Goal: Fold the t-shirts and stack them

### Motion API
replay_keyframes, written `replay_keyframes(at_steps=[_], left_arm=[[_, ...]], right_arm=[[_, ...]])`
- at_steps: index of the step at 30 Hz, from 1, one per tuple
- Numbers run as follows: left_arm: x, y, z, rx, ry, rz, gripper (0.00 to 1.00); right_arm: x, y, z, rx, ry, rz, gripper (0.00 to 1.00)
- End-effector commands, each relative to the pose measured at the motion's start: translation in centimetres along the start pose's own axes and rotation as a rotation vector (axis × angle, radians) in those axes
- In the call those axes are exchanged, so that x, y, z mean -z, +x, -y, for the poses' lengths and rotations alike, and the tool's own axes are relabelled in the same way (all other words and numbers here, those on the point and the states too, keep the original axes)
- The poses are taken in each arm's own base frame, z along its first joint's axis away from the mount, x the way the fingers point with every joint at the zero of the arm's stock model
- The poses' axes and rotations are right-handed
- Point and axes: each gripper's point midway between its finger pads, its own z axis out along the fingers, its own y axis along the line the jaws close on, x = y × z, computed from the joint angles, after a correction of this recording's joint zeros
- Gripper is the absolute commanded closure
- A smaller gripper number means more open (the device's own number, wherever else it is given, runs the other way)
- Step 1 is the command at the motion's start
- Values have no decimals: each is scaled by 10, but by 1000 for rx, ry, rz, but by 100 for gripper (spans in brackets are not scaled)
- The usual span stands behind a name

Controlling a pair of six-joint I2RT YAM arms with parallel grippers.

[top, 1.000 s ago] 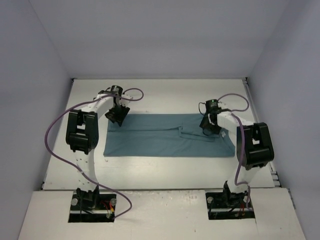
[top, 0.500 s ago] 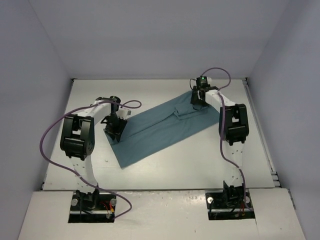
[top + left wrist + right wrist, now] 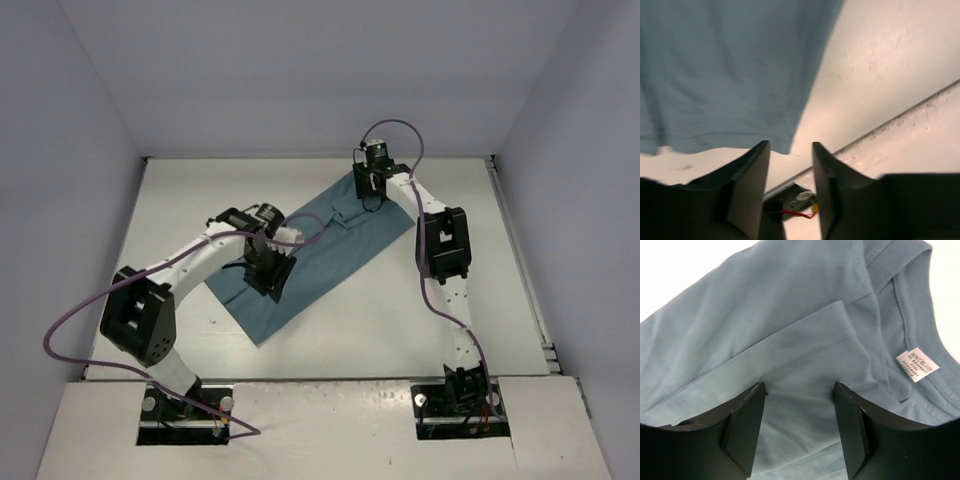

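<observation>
The t-shirt lies flat on the counter, slanting from 7 o'clock up to 1 o'clock. The right claw, jaws parted wide, straddles cloth at the 1 o'clock end beside the white label, not visibly pinching. The left claw hangs narrowly parted and empty near the 7 o'clock hem. The step looks like squaring the shirt: best pin one end and draw the other gently, avoiding wrinkles. No container is in view.
</observation>
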Motion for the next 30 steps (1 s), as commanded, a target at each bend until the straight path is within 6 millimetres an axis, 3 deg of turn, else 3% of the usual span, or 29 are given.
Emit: replay_keyframes(at_steps=[1, 3, 6, 9, 10, 12, 17, 25, 30], left_arm=[[74, -67, -35, -119, -215, 280, 54], [74, -81, -54, -221, -295, 253, 47], [64, -91, -73, -338, -337, 190, 46], [35, -94, -87, -381, -260, 112, 45], [27, -93, -89, -386, -223, 95, 45], [20, -91, -92, -388, -210, 74, 45], [5, -83, -95, -360, -196, 31, 45], [-16, -71, -99, -289, -179, -33, 45], [-26, -63, -92, -191, -147, -52, 46]], right_arm=[[75, -68, 12, -22, 27, 150, 43], [98, -75, 14, -39, 15, 173, 41], [130, -75, 15, -77, -25, 188, 39], [152, -42, 8, -155, -94, 128, 37], [150, -23, 4, -192, -106, 85, 37], [156, -15, 2, -244, -105, 75, 37], [134, 24, 2, -341, -48, -1, 36], [79, 45, -7, -456, 1, -50, 36], [55, 49, -7, -451, 50, -56, 36]])
